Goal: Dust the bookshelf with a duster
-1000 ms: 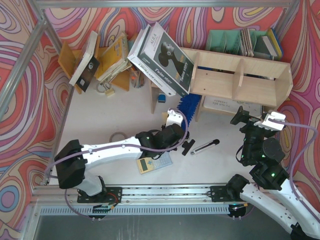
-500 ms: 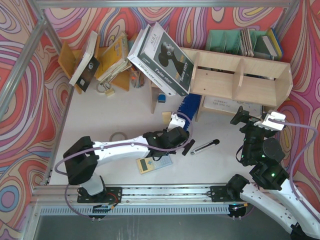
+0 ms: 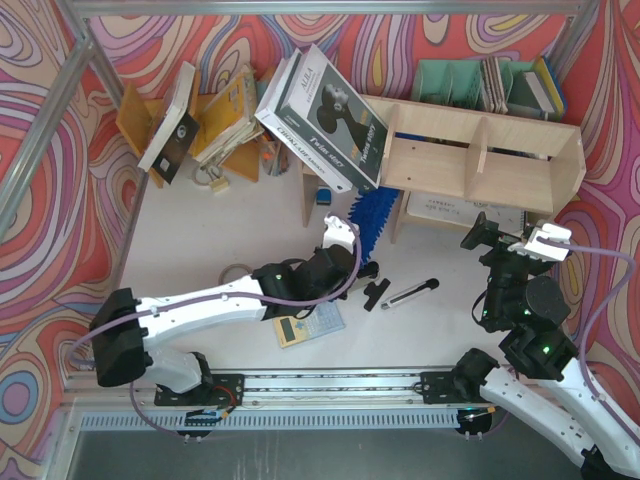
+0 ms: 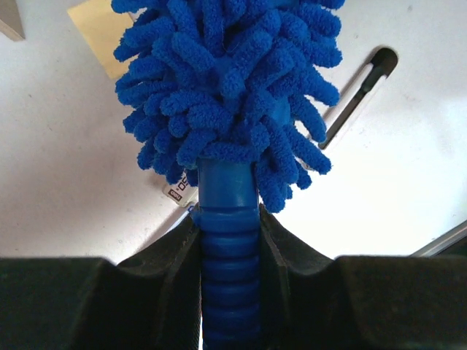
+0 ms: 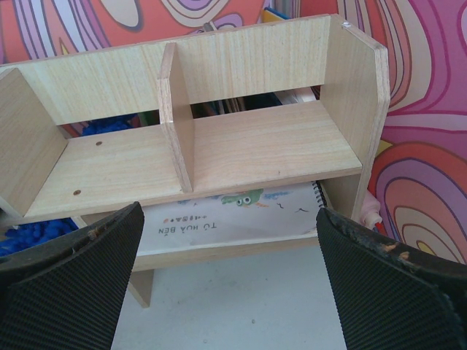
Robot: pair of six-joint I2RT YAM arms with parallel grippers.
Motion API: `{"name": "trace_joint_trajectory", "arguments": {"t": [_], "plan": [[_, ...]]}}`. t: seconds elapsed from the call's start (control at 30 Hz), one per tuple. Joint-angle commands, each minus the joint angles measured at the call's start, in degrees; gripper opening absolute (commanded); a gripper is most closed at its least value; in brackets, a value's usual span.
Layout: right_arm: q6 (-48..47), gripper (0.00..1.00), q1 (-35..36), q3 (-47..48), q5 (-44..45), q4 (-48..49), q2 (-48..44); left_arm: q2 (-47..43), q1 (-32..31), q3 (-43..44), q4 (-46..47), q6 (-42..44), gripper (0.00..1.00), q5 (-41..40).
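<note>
Duster [image 3: 372, 218] at mid-table, just in front of the left end of the bookshelf [image 3: 480, 165]. Bright-blue head of fat, nubby chenille strands, soft and shaggy, lifted off the white tabletop [image 3: 200, 230] and slanted toward the shelf's lower opening. Slim round handle of glossy blue plastic, ringed with ridges, pinched between the two black fingers of the left gripper [image 4: 228, 233], one finger tight against each side. Contact between fluff and plywood impossible to judge, though blue tufts visible from the right wrist behind and below the left compartment.

Bookshelf of pale, smooth-grained plywood: long flat boards, thin upright dividers, side panel with a rounded corner at the right end, set near the far right wall. White spiral notebook [image 5: 241, 211] tucked flat under the lower board.

Right gripper [image 5: 230, 248] spread wide, finely ribbed black pads at both lower corners of its view, nothing between them, aimed at the shelf's right half and apart from it.

Near the duster on the tabletop: thin black-and-white stick [image 3: 410, 293], black stapler-like tool [image 3: 375, 292] just beside it, flat calculator [image 3: 308, 325] beneath the left arm. Pale yellow paper square [image 4: 102, 36] under the fluffy head. Large glossy books [image 3: 325, 115] leaning against the shelf's left end; green file holders [image 3: 450, 80] behind it
</note>
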Motion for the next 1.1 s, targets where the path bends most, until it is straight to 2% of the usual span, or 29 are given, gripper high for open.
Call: {"name": "trace_joint_trajectory", "arguments": {"t": [0.0,0.27,0.4,0.63,0.87,1.07], "plan": [[0.3,0.89,-0.4,0.3,0.1,-0.3,-0.6,4.2,-0.6,0.4,3.6,1.8,0.0,4.0],[0.3,0.9,-0.4,0.3,0.1,-0.3,-0.3,15.4,-0.6,4.9,-4.2,0.8,0.0,5.4],[0.4,0.89,-0.4,0.3,0.0,-0.3,-0.1,17.0,-0.6,6.5,-5.6,1.0,0.0,5.6],[0.4,0.89,-0.4,0.3,-0.1,-0.2,0.0,10.8,-0.5,5.7,-4.8,2.2,0.0,0.5],[0.3,0.9,-0.4,0.3,-0.1,-0.2,-0.1,-0.8,-0.6,-0.6,0.8,3.5,0.0,-6.0],[0.3,0.9,-0.4,0.3,-0.2,-0.1,0.0,-7.2,-0.6,-5.4,0.8,3.5,0.0,-11.2]]}}
